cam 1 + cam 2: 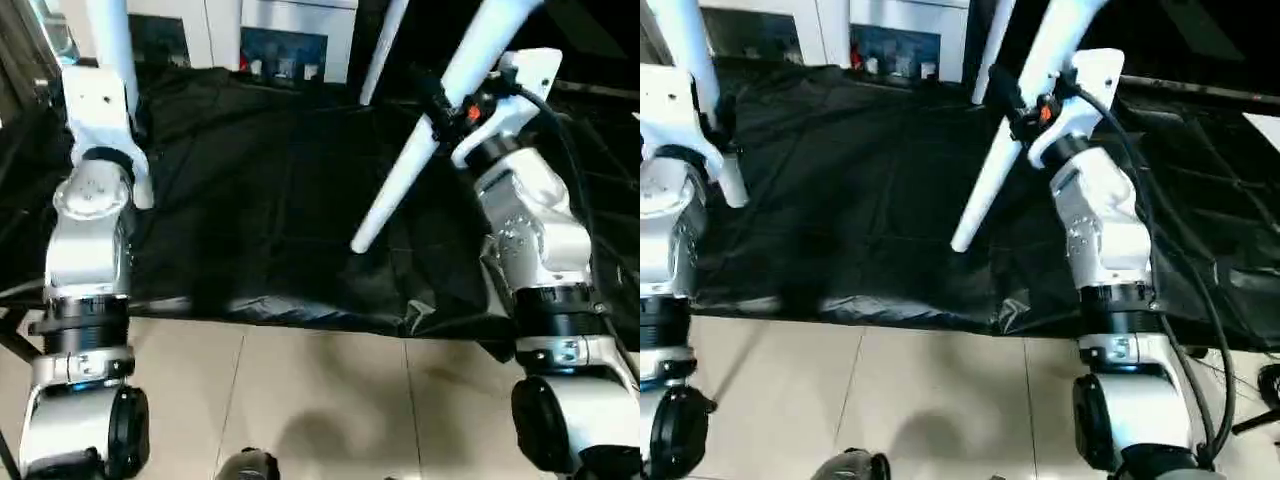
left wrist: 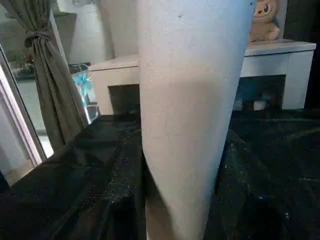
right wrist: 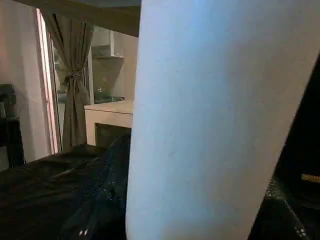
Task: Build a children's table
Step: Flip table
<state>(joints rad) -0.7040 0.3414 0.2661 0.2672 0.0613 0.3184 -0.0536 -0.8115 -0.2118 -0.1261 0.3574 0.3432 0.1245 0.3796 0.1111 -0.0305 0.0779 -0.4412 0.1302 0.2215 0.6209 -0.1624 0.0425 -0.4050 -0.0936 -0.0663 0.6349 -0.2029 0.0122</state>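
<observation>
Your left end effector (image 1: 118, 120) is clamped on a white table leg (image 1: 110, 35) rising upright from it. Your right end effector (image 1: 450, 105) is clamped on a second leg (image 1: 420, 150), slanting down past it toward the black-covered worktop (image 1: 260, 200) below. The legs look light, stiff and smooth, likely slippery; hold near mid-length. Behind, a white cabinet (image 1: 280, 40) holds small items too blurred to name.

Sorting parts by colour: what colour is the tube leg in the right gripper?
White; the tube leg shows best in the left eye view.
</observation>
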